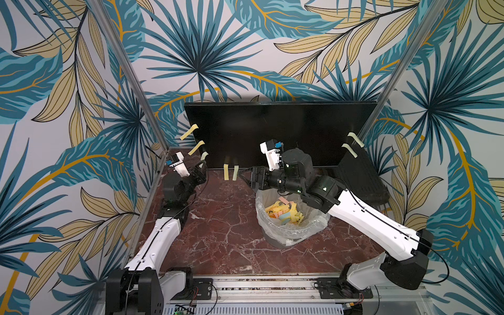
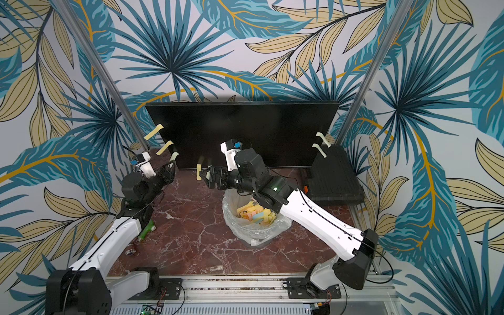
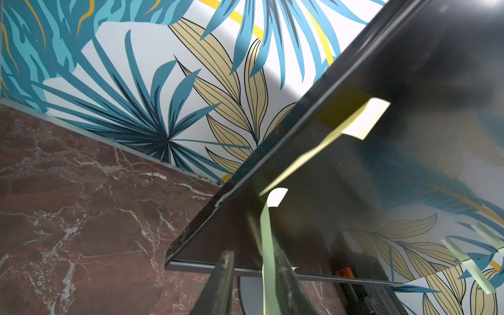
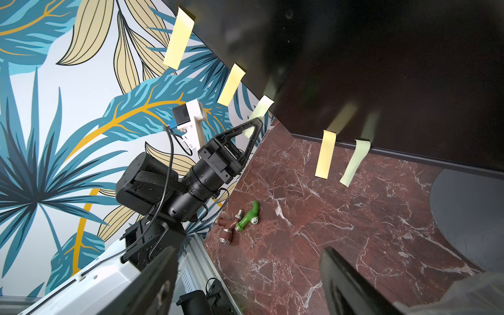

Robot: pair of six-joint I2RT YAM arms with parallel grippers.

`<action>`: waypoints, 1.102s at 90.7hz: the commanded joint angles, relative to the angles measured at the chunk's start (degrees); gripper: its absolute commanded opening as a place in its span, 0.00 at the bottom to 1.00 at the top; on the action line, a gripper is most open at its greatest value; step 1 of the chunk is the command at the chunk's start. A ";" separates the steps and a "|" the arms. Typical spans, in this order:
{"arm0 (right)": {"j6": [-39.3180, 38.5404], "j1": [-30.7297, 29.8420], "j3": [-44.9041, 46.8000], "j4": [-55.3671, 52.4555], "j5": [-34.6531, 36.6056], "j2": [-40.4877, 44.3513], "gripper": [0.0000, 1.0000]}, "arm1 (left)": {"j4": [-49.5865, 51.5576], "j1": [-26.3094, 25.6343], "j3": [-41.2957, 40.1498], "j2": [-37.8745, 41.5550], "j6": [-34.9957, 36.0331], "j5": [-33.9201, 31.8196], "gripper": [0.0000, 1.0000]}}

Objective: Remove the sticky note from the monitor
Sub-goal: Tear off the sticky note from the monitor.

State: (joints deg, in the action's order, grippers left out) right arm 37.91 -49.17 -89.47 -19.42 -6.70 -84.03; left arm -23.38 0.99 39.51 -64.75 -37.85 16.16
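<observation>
The red marble counter (image 1: 218, 218) carries the black monitor (image 1: 272, 131) at 12 o'clock. It stands upright on a round grey base (image 4: 469, 218), with its screen facing 6 o'clock and its long axis running from 9 to 3. A ribbed black case (image 1: 362, 177) sits at 2 o'clock, just beside the monitor's right end. Near the middle, a shade toward 4 o'clock, stands a waste bin (image 1: 294, 234) lined with clear plastic and holding coloured paper strips. The right gripper (image 1: 242, 174) hovers by the bin's far rim, pointing toward 9 o'clock, its jaws spread wide with nothing between them. The left gripper (image 1: 202, 164) is at 10 o'clock by the monitor's lower left corner. Its jaws are narrowed but a gap shows, and the pale green sticky note (image 3: 266, 231) runs between them, close against one finger (image 3: 283, 272). This note is a narrow strip stuck by its upper end to the monitor's left edge, the lowest of three there. In both top views its long axis runs roughly from 1 to 7 o'clock, the free end curling off the screen toward the gripper. Two yellow sticky notes (image 1: 189, 132) sit above it, two bottom-edge notes (image 1: 225, 171) hang down, and two right-edge notes (image 1: 356, 139) curl outward. A green tap fitting (image 2: 147, 227) lies at 8 o'clock.
</observation>
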 commanded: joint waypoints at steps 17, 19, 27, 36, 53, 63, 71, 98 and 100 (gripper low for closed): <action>-1.05 -0.25 -0.09 -0.92 1.05 -0.48 0.84 | -1.52 0.62 2.76 -0.28 0.38 1.04 0.29; -1.03 -0.28 -0.02 -0.89 1.11 -0.45 0.84 | -1.35 0.62 2.79 -0.33 0.40 1.06 0.28; -1.11 -0.30 0.09 -0.97 1.12 -0.28 0.84 | -1.24 0.64 2.77 -0.46 0.33 1.42 0.22; -1.21 -0.29 0.11 -1.05 1.25 -0.16 0.84 | -1.28 0.67 2.77 -0.66 0.27 1.70 0.17; -1.33 -0.27 0.22 -1.15 1.50 0.18 0.84 | -0.86 0.63 2.72 -0.65 0.05 2.34 0.04; -1.46 -0.32 0.43 -1.15 1.73 0.36 0.84 | -0.60 0.64 2.71 -0.48 -0.41 2.87 0.00; -1.59 -0.32 0.60 -1.23 1.93 0.47 0.84 | -0.55 0.60 2.56 -0.01 -0.81 3.37 0.00; -1.78 -0.33 0.95 -1.24 2.65 0.62 0.84 | 1.53 0.63 0.09 4.77 -2.36 3.52 0.00; -1.79 -0.32 0.96 -1.17 2.74 0.62 0.84 | 1.94 0.60 -0.12 5.44 -2.46 3.48 0.00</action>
State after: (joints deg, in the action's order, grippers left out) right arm 37.06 -49.17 -89.47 -19.64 -4.99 -84.03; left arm -22.74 1.23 40.38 -63.05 -39.57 19.14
